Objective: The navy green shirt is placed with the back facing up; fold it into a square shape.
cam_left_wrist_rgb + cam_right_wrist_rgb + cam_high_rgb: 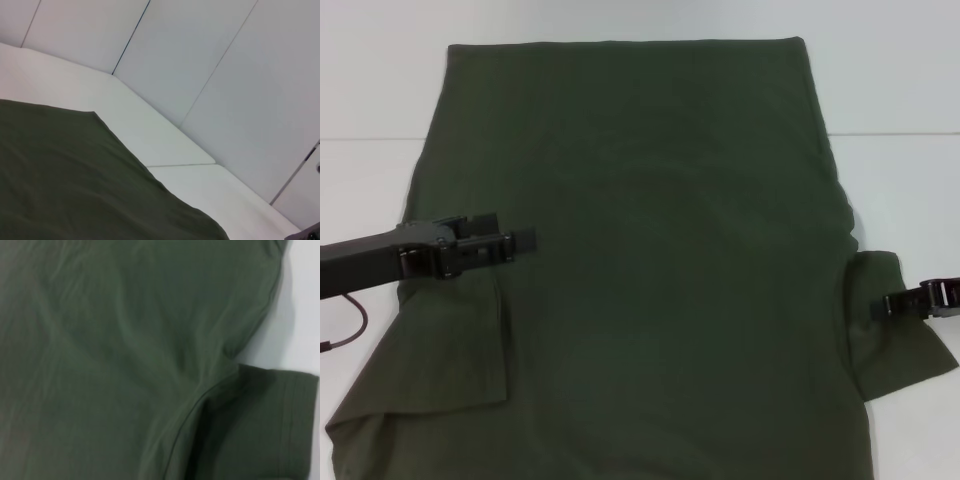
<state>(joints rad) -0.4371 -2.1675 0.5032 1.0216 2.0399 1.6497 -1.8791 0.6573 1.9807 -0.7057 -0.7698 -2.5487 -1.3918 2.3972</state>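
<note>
The navy green shirt (660,250) lies flat on the white table (900,90), plain side up, hem at the far edge. Its left sleeve (450,340) is folded inward over the body. My left gripper (525,240) is over the shirt just beyond that folded sleeve, pointing toward the middle. The right sleeve (895,340) sticks out to the side, and my right gripper (878,305) is at its outer edge. The left wrist view shows the shirt's far corner (75,175). The right wrist view shows the body (125,340) and the right sleeve (260,430).
Bare white table (150,130) runs beyond the hem and along both sides of the shirt. Pale wall panels (225,75) stand behind the table. A thin dark red cable (355,320) hangs below my left arm at the left edge.
</note>
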